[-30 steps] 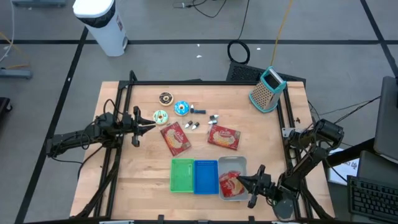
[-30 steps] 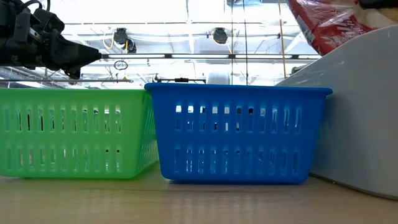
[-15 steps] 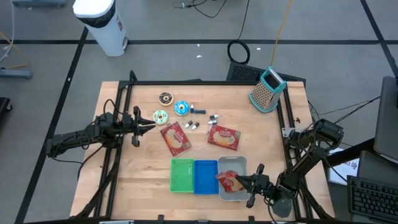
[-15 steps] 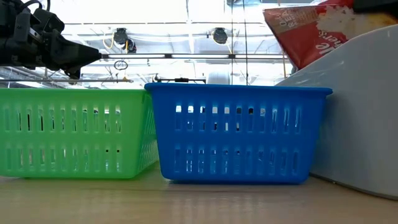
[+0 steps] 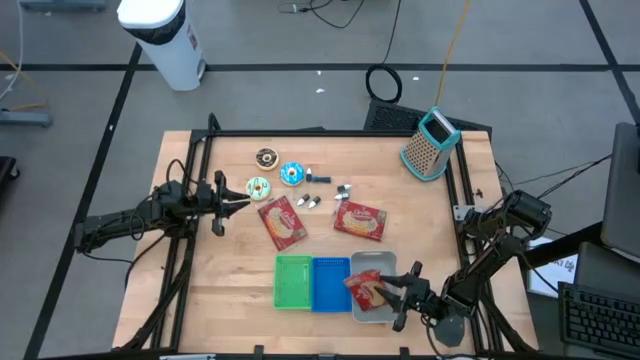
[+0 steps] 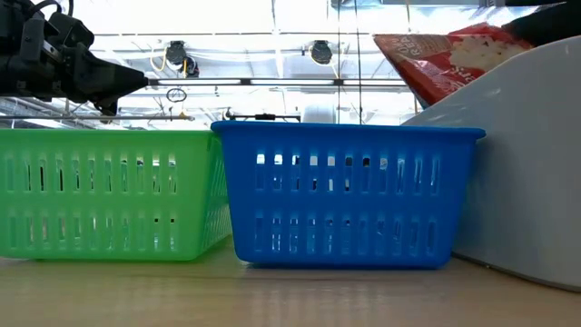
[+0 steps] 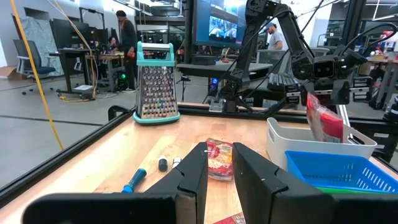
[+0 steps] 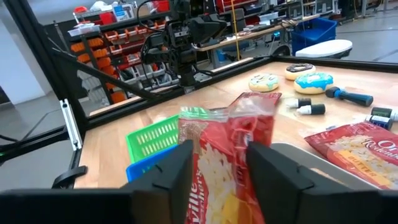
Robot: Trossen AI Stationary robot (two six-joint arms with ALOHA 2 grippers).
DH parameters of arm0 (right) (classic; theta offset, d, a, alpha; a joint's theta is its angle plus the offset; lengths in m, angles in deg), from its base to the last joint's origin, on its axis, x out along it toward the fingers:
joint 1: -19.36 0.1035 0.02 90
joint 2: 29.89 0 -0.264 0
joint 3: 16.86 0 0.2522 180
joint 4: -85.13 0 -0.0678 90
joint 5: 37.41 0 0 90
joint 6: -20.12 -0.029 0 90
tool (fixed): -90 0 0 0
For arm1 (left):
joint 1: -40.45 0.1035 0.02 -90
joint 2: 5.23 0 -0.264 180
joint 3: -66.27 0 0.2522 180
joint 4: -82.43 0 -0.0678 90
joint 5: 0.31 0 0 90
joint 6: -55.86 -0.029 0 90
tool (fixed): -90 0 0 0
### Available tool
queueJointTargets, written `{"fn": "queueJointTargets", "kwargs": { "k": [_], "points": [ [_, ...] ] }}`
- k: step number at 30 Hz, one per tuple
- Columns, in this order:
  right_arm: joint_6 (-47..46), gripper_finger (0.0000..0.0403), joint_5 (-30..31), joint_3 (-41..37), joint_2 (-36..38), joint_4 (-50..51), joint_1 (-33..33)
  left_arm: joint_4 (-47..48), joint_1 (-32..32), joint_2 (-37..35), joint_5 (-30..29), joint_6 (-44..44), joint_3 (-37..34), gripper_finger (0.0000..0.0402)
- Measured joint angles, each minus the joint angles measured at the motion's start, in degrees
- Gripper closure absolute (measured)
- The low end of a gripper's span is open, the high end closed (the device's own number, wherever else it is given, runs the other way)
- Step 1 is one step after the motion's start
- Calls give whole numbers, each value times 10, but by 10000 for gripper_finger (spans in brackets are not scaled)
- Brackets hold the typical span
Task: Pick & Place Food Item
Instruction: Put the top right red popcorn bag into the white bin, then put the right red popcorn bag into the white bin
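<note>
Red popcorn bag (image 5: 366,289) sits above the grey bin (image 5: 386,263) at the near edge of the table (image 5: 230,270), between the fingers of the right gripper (image 5: 392,297); in the right wrist view the bag (image 8: 227,155) fills the gap between the two dark fingers (image 8: 168,171), which stand apart at its sides, and whether they press on it cannot be told. In the low view the bag (image 6: 445,59) is tilted above the grey bin's wall (image 6: 517,154), its lower part hidden behind that wall. Blue basket (image 5: 331,283) stands just beside the grey bin, and the green basket (image 5: 293,282) touches the blue one on the other side. Two more red bags (image 5: 282,221) (image 5: 359,221) lie flat on the table farther back, with three doughnuts (image 5: 266,157) (image 5: 292,173) (image 5: 259,187) beyond them. A box grater (image 5: 429,143) stands at the far right corner. The left gripper (image 5: 232,203) waits at the table's left side, pointing level; its fingers (image 7: 193,171) stand narrowly apart with nothing between them
</note>
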Motion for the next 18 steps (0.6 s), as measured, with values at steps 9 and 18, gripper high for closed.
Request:
{"fn": "queueJointTargets", "kwargs": {
  "k": [9, 18],
  "points": [
    [42, 205, 3, 0, 0, -11, -1, 0, 0, 0, 0, 0, 0, 327],
    [139, 191, 1, 0, 0, -64, -13, 0, 0, 0, 0, 0, 0, 327]
  ]
}}
